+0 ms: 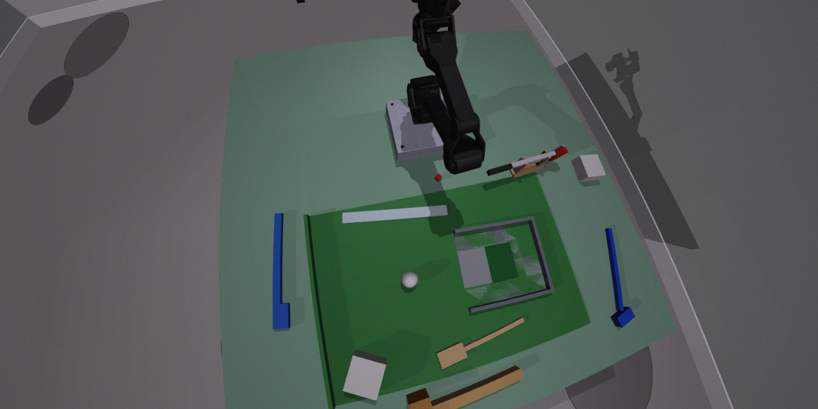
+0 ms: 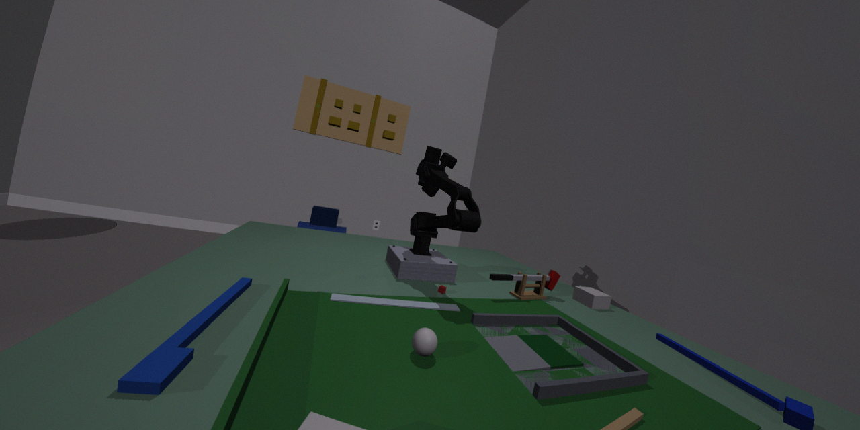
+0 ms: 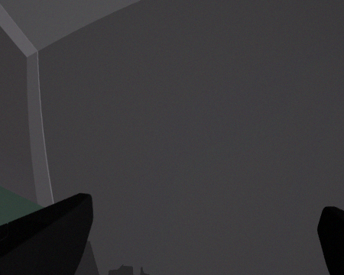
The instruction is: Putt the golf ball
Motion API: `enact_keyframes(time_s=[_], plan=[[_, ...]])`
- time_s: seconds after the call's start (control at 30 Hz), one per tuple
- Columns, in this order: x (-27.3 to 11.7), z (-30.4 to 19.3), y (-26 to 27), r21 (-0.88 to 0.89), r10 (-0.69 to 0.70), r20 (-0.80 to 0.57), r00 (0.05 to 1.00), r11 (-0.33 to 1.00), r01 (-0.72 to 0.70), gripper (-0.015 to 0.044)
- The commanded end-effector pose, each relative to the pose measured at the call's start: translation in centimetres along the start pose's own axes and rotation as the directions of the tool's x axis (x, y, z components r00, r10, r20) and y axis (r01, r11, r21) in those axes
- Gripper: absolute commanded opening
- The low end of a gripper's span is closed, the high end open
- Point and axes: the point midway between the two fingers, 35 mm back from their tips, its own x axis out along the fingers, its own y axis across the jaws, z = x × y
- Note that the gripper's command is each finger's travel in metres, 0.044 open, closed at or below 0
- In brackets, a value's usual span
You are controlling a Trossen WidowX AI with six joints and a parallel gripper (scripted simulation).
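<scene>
The red putter, with a red head (image 1: 560, 153) (image 2: 552, 280), silver shaft and black grip, lies across a small wooden stand (image 1: 527, 169) (image 2: 529, 295) beyond the green mat's edge. The white golf ball (image 1: 409, 278) (image 2: 424, 341) rests on the mat. The grey ramp (image 1: 474, 266) (image 2: 516, 353) faces it, with the dark green raised green (image 1: 501, 261) (image 2: 550, 349) behind. My gripper (image 3: 211, 216) is open and empty. The arm is folded up and back above its base, away from the putter and ball.
A grey border (image 1: 542, 255) (image 2: 602, 345) surrounds the ramp on three sides. A white bar (image 1: 394, 214) (image 2: 394, 302) and red cube (image 1: 438, 177) (image 2: 441, 289) lie towards the arm base. Blue club shapes (image 1: 278, 269) (image 1: 615, 269), wooden pieces (image 1: 452, 354) and white blocks (image 1: 365, 376) (image 1: 592, 166) lie around.
</scene>
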Motion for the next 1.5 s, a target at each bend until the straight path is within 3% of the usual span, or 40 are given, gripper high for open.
enact_keyframes(time_s=[0.0,0.17,0.33,0.53,0.73,0.93,1.13,1.3,1.47], plan=[[0.0,0.2,0.1,-0.002,0.007,0.009,1.0,1.0,-0.007,0.0426],[-1.1,5.2,3.1,-0.065,0.183,0.233,0.955,0.983,-0.172,0.044],[-4.4,10.5,6.3,-0.189,0.371,0.464,0.805,0.929,-0.319,0.044],[-11.2,15.5,9.3,-0.385,0.552,0.662,0.507,0.831,-0.402,0.044],[-20.0,17.7,11.1,-0.589,0.671,0.728,0.142,0.718,-0.372,0.044],[-29.4,16.6,11.5,-0.756,0.724,0.654,-0.219,0.613,-0.232,0.044],[-38.2,12.3,10.4,-0.846,0.721,0.46,-0.519,0.533,-0.01,0.044],[-44.0,6.5,8.6,-0.844,0.69,0.231,-0.686,0.493,0.211,0.044],[-47.2,-0.6,6.3,-0.781,0.639,0.0,-0.769,0.48,0.399,0.044]])
